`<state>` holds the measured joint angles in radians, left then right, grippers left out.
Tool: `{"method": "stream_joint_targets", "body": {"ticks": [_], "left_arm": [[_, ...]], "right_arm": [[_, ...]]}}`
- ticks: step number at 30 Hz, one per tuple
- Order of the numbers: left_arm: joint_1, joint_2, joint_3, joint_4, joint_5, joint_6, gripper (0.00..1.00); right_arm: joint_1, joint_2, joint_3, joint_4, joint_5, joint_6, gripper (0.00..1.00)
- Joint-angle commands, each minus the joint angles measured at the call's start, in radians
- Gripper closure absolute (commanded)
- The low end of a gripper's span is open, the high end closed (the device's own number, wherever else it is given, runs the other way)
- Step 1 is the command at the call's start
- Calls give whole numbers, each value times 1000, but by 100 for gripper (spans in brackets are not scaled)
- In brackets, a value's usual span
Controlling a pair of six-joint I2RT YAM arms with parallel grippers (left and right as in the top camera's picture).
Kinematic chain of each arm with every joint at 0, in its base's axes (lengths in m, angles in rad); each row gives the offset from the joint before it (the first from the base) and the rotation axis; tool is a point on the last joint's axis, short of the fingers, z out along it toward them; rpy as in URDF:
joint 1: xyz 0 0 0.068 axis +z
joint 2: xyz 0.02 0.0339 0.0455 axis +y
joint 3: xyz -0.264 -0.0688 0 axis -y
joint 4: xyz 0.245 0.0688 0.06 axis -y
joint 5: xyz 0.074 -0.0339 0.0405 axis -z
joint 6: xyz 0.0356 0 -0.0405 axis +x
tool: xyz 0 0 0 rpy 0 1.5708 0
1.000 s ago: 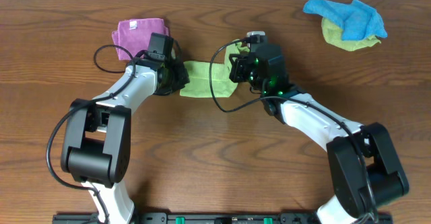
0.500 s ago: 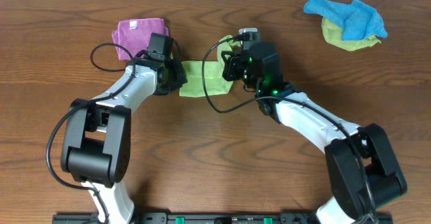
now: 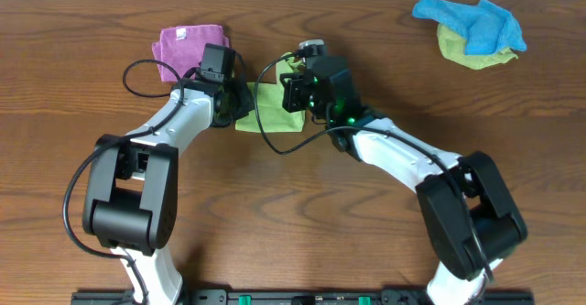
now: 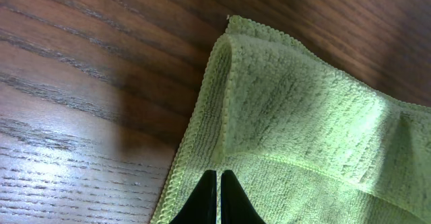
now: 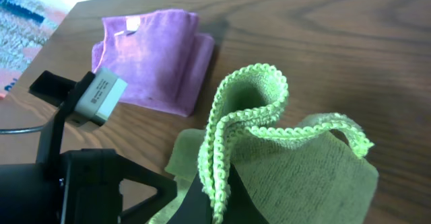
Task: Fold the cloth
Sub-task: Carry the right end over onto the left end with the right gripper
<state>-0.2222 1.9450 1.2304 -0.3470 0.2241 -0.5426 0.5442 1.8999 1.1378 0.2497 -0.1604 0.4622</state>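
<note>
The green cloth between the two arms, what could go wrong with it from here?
1. The right end effector grips only a bunched, raised strip of the cloth along its hem. It might slip free, or the fold might land crooked.
2. The left end effector is shut on nothing just over the cloth, so a sideways tug could drag the whole cloth along.
3. The purple cloth lies close beside that end effector and could get nudged.

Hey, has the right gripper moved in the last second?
Yes. The right gripper, shut on an edge of the cloth, has shifted left, closer to the purple cloth.
</note>
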Motion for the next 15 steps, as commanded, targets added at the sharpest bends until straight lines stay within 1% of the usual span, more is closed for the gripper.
{"method": "stream_joint_targets", "body": {"ticks": [1, 15], "left_arm": [[5, 19, 16, 0, -22, -4, 94], [6, 19, 16, -9, -23, -3, 94]], "right_arm": [[27, 17, 51, -8, 0, -17, 99], [80, 108, 91, -26, -1, -20, 99]]}}
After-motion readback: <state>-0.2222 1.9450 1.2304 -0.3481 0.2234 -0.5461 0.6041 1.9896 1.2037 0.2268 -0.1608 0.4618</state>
